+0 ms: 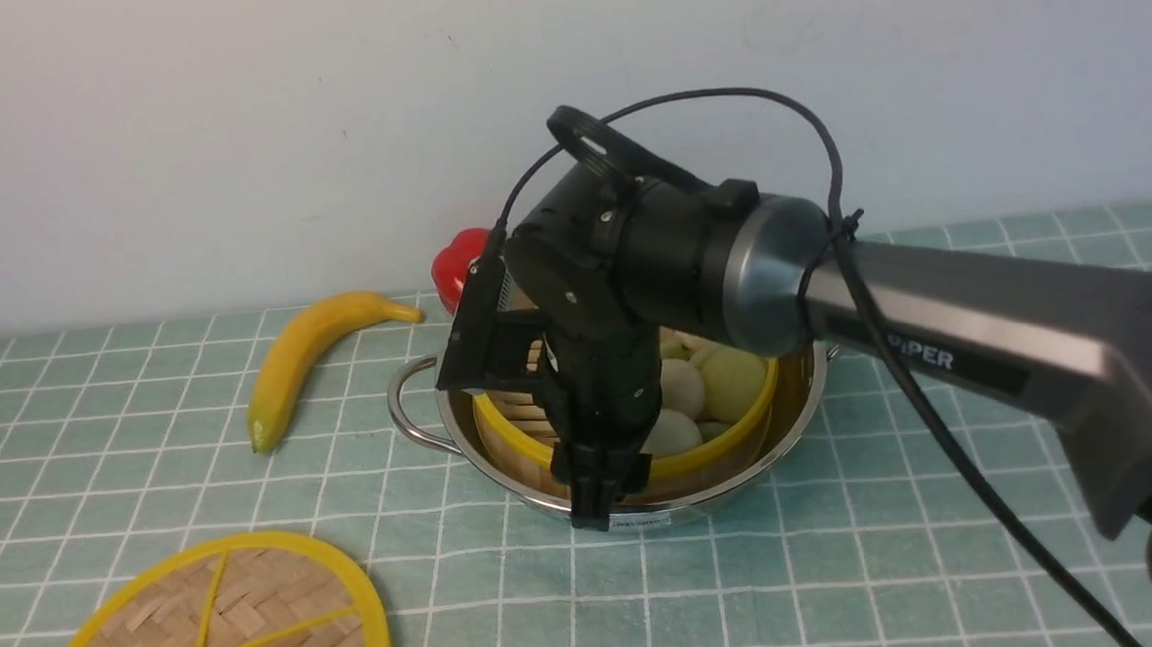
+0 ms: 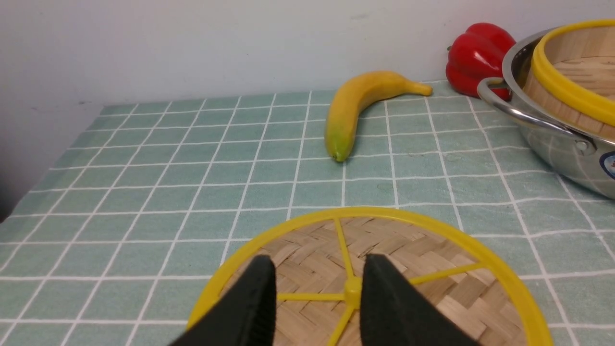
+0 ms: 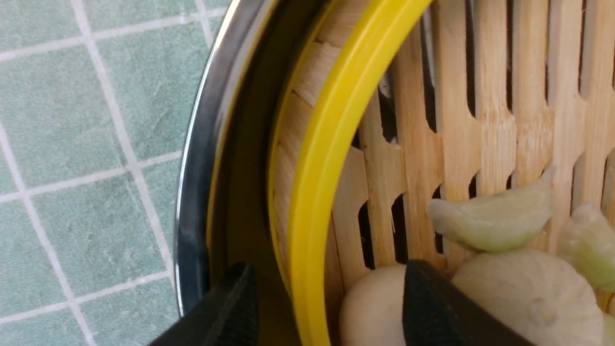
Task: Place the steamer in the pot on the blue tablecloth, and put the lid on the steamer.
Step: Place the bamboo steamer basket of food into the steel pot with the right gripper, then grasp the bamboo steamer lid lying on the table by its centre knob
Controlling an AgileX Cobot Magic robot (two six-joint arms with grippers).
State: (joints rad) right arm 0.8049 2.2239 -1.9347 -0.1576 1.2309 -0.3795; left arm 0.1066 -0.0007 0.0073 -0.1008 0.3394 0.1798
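In the pot (image 1: 746, 478), the right arm (image 1: 987, 338) hides much of the steamer (image 1: 742, 425).

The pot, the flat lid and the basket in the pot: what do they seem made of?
Pot: polished steel by its look, mirror-bright, reflecting the yellow rim. Lid: woven bamboo-like strips, matt, in a glossy yellow frame, probably plastic. Steamer: pale wooden slats with visible grain, and the same yellow rim.

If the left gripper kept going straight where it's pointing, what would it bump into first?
Most likely the banana or the wall behind it, beyond the lid. The left gripper has its open fingers aimed nearly level, out over the woven top, close to the yellow hub. How much gap is left above it is hard to judge.
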